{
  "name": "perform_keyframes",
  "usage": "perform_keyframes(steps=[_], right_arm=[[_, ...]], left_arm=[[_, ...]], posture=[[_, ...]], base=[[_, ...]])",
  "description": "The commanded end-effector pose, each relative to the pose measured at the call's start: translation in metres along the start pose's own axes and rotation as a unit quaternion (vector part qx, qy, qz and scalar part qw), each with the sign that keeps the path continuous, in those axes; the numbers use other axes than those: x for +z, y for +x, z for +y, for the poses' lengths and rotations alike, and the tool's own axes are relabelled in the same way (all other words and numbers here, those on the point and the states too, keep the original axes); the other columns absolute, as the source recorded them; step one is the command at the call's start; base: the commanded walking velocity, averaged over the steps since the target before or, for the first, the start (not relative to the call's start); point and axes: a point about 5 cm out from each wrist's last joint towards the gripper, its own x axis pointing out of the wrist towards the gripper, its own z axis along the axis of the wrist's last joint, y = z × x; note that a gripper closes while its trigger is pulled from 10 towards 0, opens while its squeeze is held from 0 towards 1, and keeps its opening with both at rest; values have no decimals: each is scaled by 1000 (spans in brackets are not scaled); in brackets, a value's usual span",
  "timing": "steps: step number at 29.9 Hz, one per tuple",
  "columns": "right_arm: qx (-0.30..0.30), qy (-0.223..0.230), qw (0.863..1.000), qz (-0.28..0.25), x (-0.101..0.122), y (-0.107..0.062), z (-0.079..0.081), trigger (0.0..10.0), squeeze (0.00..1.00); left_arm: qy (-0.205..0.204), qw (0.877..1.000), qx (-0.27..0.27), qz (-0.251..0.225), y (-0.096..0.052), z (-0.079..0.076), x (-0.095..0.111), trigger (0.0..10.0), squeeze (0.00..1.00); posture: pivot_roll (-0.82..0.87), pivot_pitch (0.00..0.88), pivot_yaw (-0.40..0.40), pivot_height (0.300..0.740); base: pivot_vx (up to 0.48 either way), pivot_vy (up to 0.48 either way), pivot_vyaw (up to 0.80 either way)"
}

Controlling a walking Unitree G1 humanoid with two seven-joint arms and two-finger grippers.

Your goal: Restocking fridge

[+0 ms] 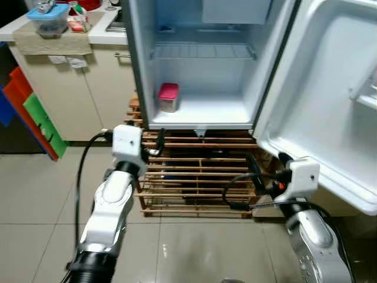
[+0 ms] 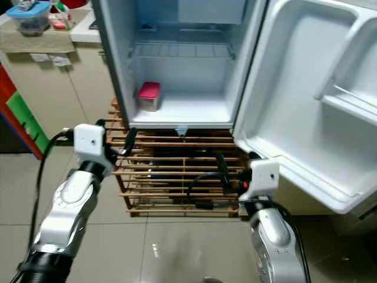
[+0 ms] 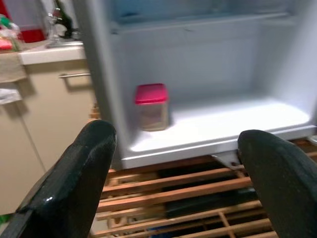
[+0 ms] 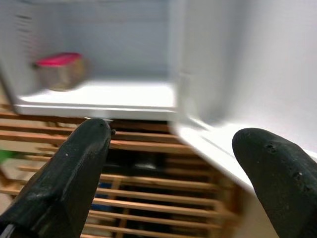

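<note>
Both grippers, left gripper (image 3: 173,163) and right gripper (image 4: 173,168), fingers apart, empty; fetch stock, place beside red-lidded jar (image 1: 168,97) at 11 o'clock

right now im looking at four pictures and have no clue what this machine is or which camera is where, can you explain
This is a humanoid robot standing before an open fridge. The two wide pictures come from a camera on its head, looking down at its silver arms. The other two come from cameras on its wrists, looking along each arm's black jaws. The left gripper and the right gripper both stand open and hold nothing. Inside the fridge, a small container with a pink lid sits on the bottom floor, near the left wall. The fridge rests on a wooden slatted rack. Its door is swung open on the robot's right.
</note>
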Motion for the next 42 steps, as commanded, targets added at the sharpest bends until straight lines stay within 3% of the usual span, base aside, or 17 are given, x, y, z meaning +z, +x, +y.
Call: perform_keyframes(steps=[1, 18, 27, 35, 42], right_arm=[[-4, -12, 1000, -4, 4, -9, -5, 10000, 0], [4, -16, 1000, -1, 1, -7, -7, 10000, 0], [3, -16, 1000, 2, -5, -7, -8, 10000, 0], [-3, -18, 1000, 11, -12, -9, -12, 10000, 0], [-29, -23, 998, 43, -29, -16, -24, 10000, 0]], left_arm=[[-3, 1000, -12, -3, -7, -2, 4, 10000, 0], [-9, 1000, -14, -15, -1, -6, 10, 10000, 0], [-9, 1000, -23, -11, 7, -12, 9, 10000, 0], [-14, 999, -32, -15, 6, -13, 9, 10000, 0], [-6, 999, -34, 0, 10, -12, -4, 10000, 0]], posture=[[-141, 27, 31, 740], [-137, 13, 33, 740], [-148, 0, 37, 740], [-150, 0, 39, 740], [-152, 0, 39, 740]], base=[[0, 0, 0], [0, 0, 0], [-258, 0, 0], [0, 0, 0], [0, 0, 0]])
